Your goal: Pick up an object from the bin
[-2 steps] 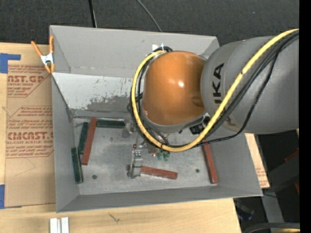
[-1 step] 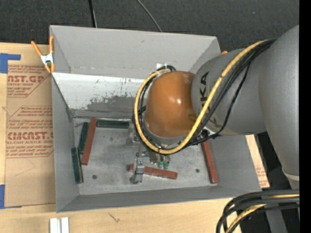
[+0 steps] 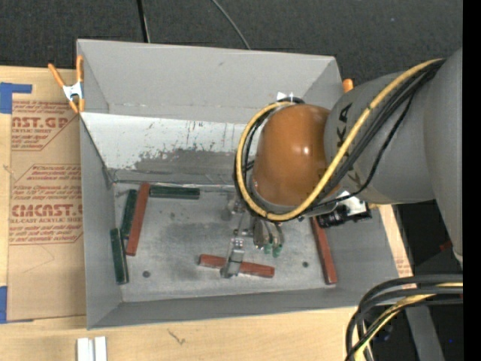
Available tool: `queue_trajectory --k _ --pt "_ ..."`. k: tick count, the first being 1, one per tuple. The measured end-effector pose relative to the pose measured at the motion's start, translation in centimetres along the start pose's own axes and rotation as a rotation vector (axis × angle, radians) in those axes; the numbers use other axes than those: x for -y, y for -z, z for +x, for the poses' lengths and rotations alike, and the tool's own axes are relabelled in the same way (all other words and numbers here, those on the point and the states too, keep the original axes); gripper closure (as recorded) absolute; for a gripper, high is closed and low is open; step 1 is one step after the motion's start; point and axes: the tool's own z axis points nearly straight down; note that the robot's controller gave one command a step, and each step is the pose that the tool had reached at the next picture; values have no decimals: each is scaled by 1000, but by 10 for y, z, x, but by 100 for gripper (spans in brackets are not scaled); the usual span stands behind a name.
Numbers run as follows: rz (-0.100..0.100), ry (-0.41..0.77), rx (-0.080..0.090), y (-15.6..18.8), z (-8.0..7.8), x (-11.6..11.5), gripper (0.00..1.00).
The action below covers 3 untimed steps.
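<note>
Scratched grey bin (image 3: pixel 188 150) on pale tabletop (image 3: pixel 248 337)

Grey metal bin (image 3: pixel 101 224) with a flat, scuffed floor bearing six slim bars. Landmark: the central red bar (image 3: pixel 255 270), lying crosswise near the front wall. Well to its left, the left red bar (image 3: pixel 136 228) and the tilted green bar (image 3: pixel 128 209) lie side by side, with the corner green bar (image 3: pixel 117 256) nearer the left wall. Behind the landmark, the rear green bar (image 3: pixel 174 192) lies along the foot of the back wall. To the landmark's right, the right red bar (image 3: pixel 325 256) lies by the right wall.
</note>
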Motion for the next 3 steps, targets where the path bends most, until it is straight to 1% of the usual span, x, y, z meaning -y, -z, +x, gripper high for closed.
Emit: queue_trajectory --k 1,2,3 --pt "0 160 4 -23 7 21 0" --pt "-2 -41 5 -85 5 29 0" --pt "-1 -49 6 -87 12 19 100"
